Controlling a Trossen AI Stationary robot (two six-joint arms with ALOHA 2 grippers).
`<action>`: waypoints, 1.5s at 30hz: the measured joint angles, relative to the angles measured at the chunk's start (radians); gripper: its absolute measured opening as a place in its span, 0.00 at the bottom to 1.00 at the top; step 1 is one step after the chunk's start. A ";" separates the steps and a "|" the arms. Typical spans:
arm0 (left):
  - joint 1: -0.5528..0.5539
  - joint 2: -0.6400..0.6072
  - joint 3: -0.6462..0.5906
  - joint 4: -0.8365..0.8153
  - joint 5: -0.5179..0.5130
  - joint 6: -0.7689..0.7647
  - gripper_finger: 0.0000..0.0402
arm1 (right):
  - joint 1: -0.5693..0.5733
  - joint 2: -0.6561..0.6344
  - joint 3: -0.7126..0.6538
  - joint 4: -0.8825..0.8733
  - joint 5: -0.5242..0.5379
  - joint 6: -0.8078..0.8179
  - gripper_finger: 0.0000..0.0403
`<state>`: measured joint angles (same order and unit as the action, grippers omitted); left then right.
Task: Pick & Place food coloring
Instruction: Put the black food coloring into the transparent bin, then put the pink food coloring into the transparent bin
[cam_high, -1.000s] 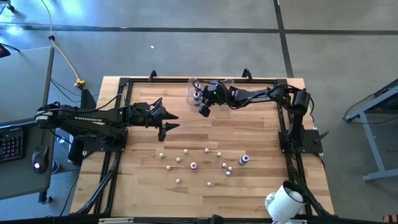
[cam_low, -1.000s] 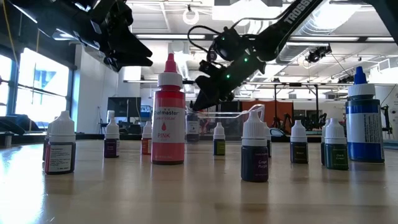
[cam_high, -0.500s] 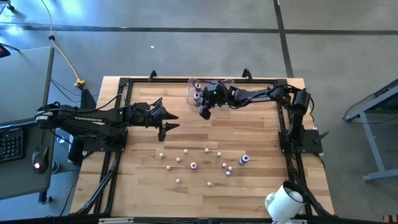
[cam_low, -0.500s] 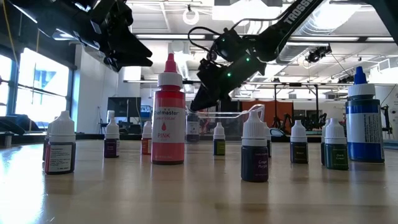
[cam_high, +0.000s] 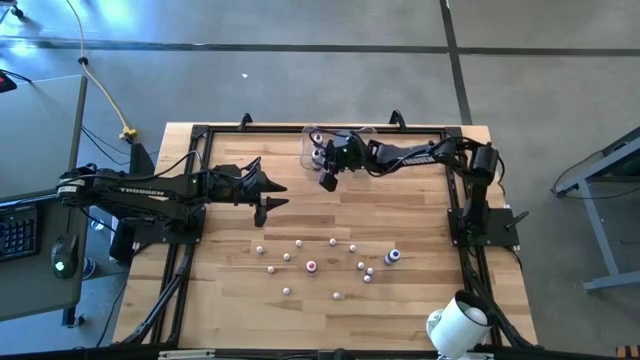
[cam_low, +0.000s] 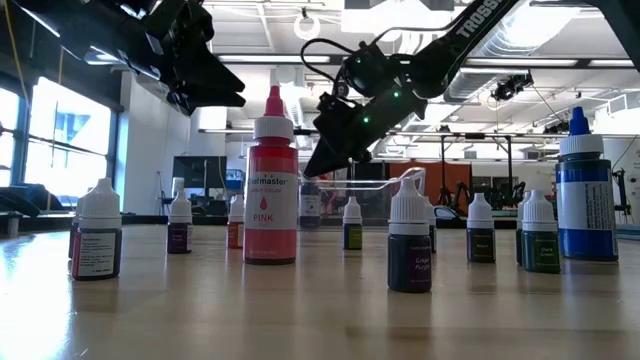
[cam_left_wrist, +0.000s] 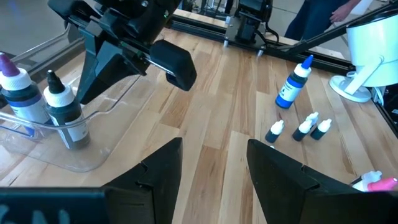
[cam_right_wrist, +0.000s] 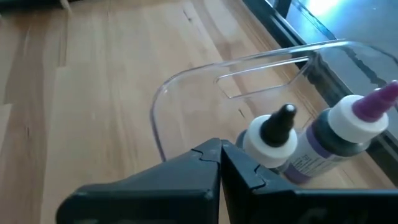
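Upright white-capped food-coloring bottles (cam_high: 312, 266) stand toward six o'clock of both grippers, nearer the parted left gripper (cam_high: 268, 194) than the closed, empty right gripper (cam_high: 327, 181).

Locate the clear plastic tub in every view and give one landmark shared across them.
High view: clear plastic tub at the far table edge.
Low view: behind the pink bottle, tub mid-picture.
Left wrist view: tub at left.
Right wrist view: tub centre.
Landmark: right gripper, shut, beside it.
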<state>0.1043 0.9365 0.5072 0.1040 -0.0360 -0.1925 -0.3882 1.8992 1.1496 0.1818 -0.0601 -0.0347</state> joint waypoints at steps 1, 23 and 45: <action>0.000 0.000 0.000 0.000 0.000 0.000 0.45 | 0.000 0.000 0.000 0.000 0.000 0.000 0.00; 0.000 0.000 0.000 0.000 -0.001 0.003 0.45 | -0.046 0.076 0.002 0.081 0.007 -0.008 0.00; 0.000 0.000 0.000 -0.002 -0.001 0.003 0.45 | 0.048 -0.034 0.002 -0.018 -0.088 -0.097 0.00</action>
<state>0.1043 0.9367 0.5072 0.1023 -0.0366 -0.1890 -0.3400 1.8655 1.1511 0.1636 -0.1484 -0.1319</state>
